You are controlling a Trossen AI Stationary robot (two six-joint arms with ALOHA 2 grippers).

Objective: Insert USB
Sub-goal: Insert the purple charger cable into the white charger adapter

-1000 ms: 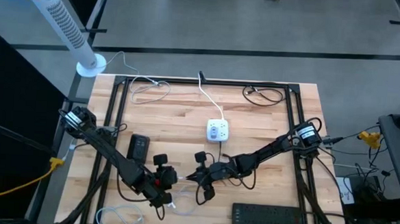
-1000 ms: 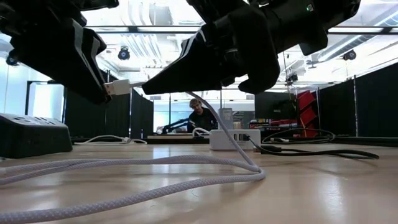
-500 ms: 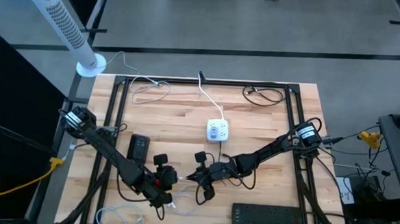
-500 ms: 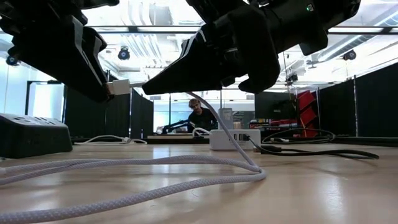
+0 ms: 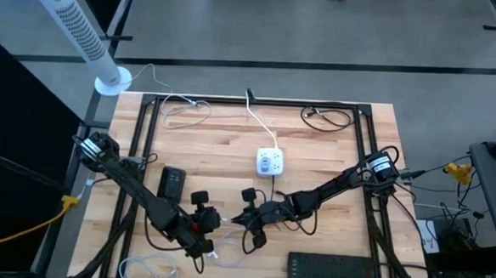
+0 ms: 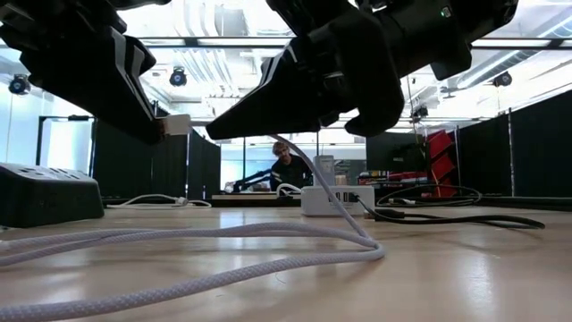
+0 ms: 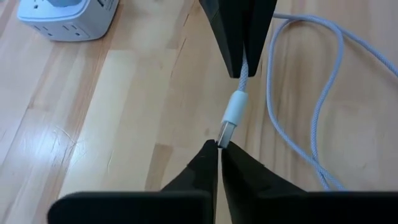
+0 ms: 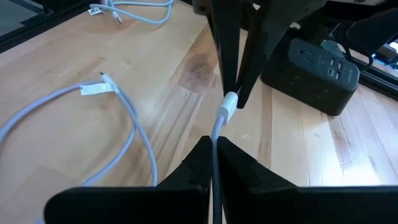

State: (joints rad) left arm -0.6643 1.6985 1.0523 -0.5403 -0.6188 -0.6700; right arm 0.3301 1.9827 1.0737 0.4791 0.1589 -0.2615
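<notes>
A white braided USB cable (image 8: 127, 127) hangs between my two grippers near the table's front middle, and its slack loops lie on the wood. Its white plug housing (image 7: 237, 106) ends in a metal USB tip (image 7: 226, 132). My left gripper (image 7: 219, 147) is shut on that tip. My right gripper (image 8: 213, 140) is shut on the cord just behind the housing; it shows facing the left one in the left wrist view (image 7: 240, 71). A white power cube (image 5: 270, 163) sits at mid-table, well beyond both grippers. My left gripper pinches the plug's metal tip (image 7: 224, 135) between its two fingertips, only at their free ends. The fingers slant downward and lie along the plug, meeting it end on. The plug is lifted clear of the table. My right gripper pinches the braided cord (image 8: 217, 126) between its two fingers, a short way behind the white housing (image 8: 229, 101). The fingers slant downward and lie along the cord. Plug and cord stand out ahead of the fingertips, clear of the table; the rest of the cord trails slack onto the wood.
A black power strip (image 5: 335, 269) with sockets and USB ports lies at the front right. A black adapter (image 5: 172, 182) sits left of centre. Another pale cable (image 5: 152, 270) is coiled at the front left, and dark cables (image 5: 326, 117) lie at the back.
My left gripper's fingers have shifted around the plug's metal tip and closed on it; the bare tip that showed beside the finger in the low view is now covered. The plug has stayed where it was, and both arms have kept their places.
</notes>
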